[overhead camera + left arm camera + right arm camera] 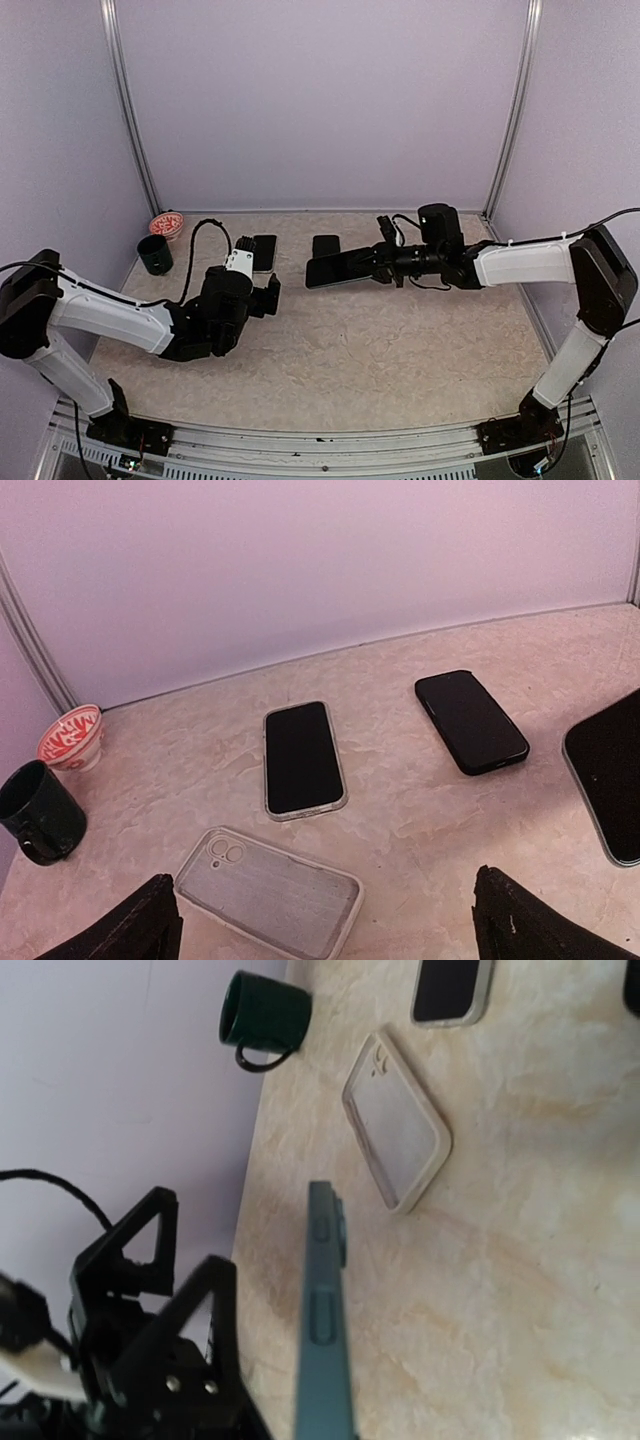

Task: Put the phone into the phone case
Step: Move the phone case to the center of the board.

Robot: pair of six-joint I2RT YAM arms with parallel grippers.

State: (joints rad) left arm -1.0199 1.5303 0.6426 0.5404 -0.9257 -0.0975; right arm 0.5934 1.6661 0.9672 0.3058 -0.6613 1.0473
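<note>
A dark cup and a red-patterned bowl stand at the far left of the surface, well apart from the work, and seem to have no part in it.

The left pincer hangs well above the surface with its fingers spread wide. The clear case lies flat below them, open side up and camera cut-out toward the cup. The left wrist view suggests why: spread this wide, the fingers can come down on the case's two long edges and pin it so it does not slide when a phone is pressed in. Nothing is gripped yet.

Just beyond the case lies a cased phone, screen up in a pale rim. It needs nothing more. Further right a black phone lies flat, also screen up, apart from the rest.

The phone that matters is off the surface. It is clamped at one end in the right pincer, whose fingers are closed across its thin body. It reaches out roughly level toward the left arm, and the right wrist view shows it edge-on with the case ahead of it. Held by the end, most of its length is free to be fed into the case. It is still well short of the case, so the insertion has not begun.
</note>
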